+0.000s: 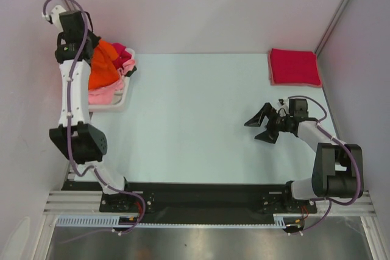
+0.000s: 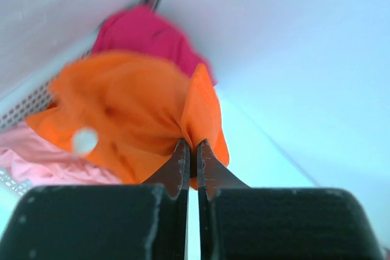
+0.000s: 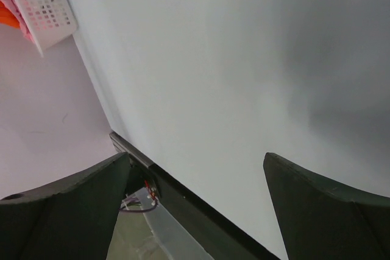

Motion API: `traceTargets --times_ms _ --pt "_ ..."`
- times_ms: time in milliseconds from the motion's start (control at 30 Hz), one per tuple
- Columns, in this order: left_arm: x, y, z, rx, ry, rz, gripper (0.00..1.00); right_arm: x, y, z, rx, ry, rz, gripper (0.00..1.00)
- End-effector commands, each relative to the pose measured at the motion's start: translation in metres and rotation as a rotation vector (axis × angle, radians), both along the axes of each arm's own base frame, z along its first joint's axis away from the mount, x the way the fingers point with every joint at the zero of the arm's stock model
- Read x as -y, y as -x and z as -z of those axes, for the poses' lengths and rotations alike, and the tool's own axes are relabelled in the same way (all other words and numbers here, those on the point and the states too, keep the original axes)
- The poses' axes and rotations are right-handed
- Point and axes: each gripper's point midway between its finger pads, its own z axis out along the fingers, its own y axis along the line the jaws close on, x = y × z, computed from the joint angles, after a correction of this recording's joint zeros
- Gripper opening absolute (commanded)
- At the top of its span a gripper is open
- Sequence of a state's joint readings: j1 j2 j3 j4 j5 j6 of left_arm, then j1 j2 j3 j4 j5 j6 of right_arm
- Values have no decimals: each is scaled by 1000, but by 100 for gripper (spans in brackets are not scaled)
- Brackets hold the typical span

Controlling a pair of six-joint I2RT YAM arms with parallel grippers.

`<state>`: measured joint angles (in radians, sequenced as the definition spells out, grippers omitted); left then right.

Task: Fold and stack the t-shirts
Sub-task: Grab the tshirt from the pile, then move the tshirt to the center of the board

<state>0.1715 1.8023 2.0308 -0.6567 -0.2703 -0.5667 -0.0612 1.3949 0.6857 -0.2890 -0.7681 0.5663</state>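
**Far left.** A white basket [image 1: 117,105] stands on the desk [image 1: 195,120] against the left wall, and three garments are heaped in it. A pale pink t-shirt [image 1: 102,95] lies lowest. A magenta t-shirt [image 1: 125,58] is seen at the far right side of the heap. An orange t-shirt [image 1: 102,68] is raised above both. The left arm [image 1: 72,89] is extended far over the basket, and its jaws are closed on a fold of the orange t-shirt. In the left wrist view the cloth is pinched between the two dark fingertips [image 2: 180,156] and is bunched just beyond them, with the magenta garment behind it and the pale pink one to the left. That view is blurred, so finer detail of the cloth cannot be made out.

**Right.** The right arm [image 1: 317,144] is bent low over the desk, with its jaws pointed left and spread wide. In the right wrist view the two fingers [image 3: 67,211] are seen well apart over the pale desk surface, and a corner of the basket is visible at the upper left.

**Far right corner.** A red t-shirt [image 1: 295,67], folded into a flat rectangle, lies on the desk beside the right wall. It is well apart from the right jaws and from the basket.
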Motion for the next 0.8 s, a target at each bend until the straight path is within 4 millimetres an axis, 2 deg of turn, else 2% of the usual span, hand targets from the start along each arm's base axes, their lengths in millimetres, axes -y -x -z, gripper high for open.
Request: traceTargets --times_ms 0,67,100,133,167,200,267,300,333,400,433,467,533,567,667,733,767 --pt "4 28 -85 210 -55 -7 0 -13 -5 -21 66 -9 -73 99" --pt "8 37 -109 261 -68 5 0 -19 -3 -25 74 -12 -93 100" --pt "10 43 -132 311 -77 11 0 -19 -3 -26 77 -13 -91 100" --pt "15 51 -151 355 -80 31 0 -27 0 -29 83 -14 -121 100" --pt "20 56 -165 388 -79 52 0 -31 2 -31 86 -15 -136 99" --pt "27 64 -186 439 -80 70 0 -33 3 -34 97 -12 -141 100" --pt "55 77 -208 494 -73 136 0 -35 6 -37 108 -1 -149 100" --pt "70 82 -214 509 -80 172 0 -38 8 -41 120 2 -159 100" --pt "100 85 -217 505 -112 249 0 -38 9 -42 122 11 -157 100" --pt "122 103 -223 507 -159 277 0 -41 13 -46 131 16 -165 100" --pt "142 110 -228 521 -165 324 0 -42 14 -52 149 18 -165 100" --pt "144 125 -242 556 -172 321 0 -43 17 -54 153 20 -166 100" --pt "159 141 -259 609 -152 373 0 -44 22 -59 168 31 -175 100" --pt "163 155 -277 659 -148 392 0 -44 24 -61 173 34 -175 100" --pt "184 187 -300 752 -73 496 0 -43 31 -60 170 51 -171 100" --pt "196 194 -300 762 -41 550 0 -42 33 -62 170 59 -165 100" --pt "203 191 -290 734 -31 575 0 -41 35 -67 192 64 -161 100"
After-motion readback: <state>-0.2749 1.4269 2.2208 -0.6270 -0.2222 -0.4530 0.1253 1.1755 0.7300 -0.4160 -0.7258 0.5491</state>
